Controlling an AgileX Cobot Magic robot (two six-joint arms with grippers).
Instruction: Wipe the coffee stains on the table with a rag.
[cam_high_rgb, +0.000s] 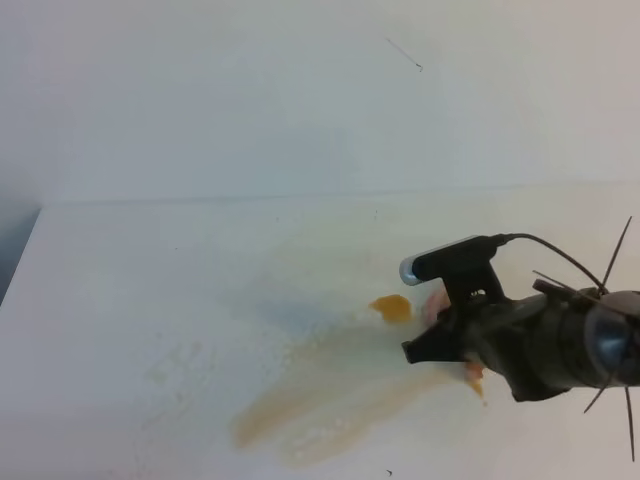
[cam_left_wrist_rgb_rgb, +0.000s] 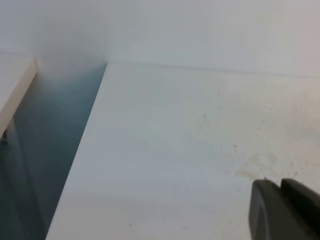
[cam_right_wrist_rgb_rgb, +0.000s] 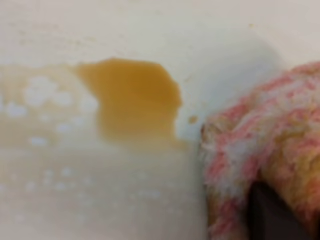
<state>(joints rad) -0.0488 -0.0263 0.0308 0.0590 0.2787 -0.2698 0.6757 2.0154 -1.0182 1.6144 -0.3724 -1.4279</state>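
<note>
One orange-brown blotch of the coffee stains (cam_right_wrist_rgb_rgb: 131, 97) remains just ahead of your right gripper (cam_high_rgb: 440, 335) | jaws clenched on the rag (cam_right_wrist_rgb_rgb: 260, 155), pressed low to the table (cam_high_rgb: 150, 290) for wiping | pale smears trail beyond.

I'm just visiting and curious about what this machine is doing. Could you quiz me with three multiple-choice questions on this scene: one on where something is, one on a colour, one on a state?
1. Where is the darkest coffee blotch?
A. Just left of the rag
B. At the table's far left edge
C. On the wall

2. What colours is the rag?
A. Blue
B. Pink and white, stained orange
C. Black

3. The right gripper is:
A. Open, empty
B. Shut on the rag
C. Out of view

Answers: 1 A, the blotch sits beside the cloth; 2 B, checked pink-white nap shows; 3 B, cloth bunches around the gripper.
</note>
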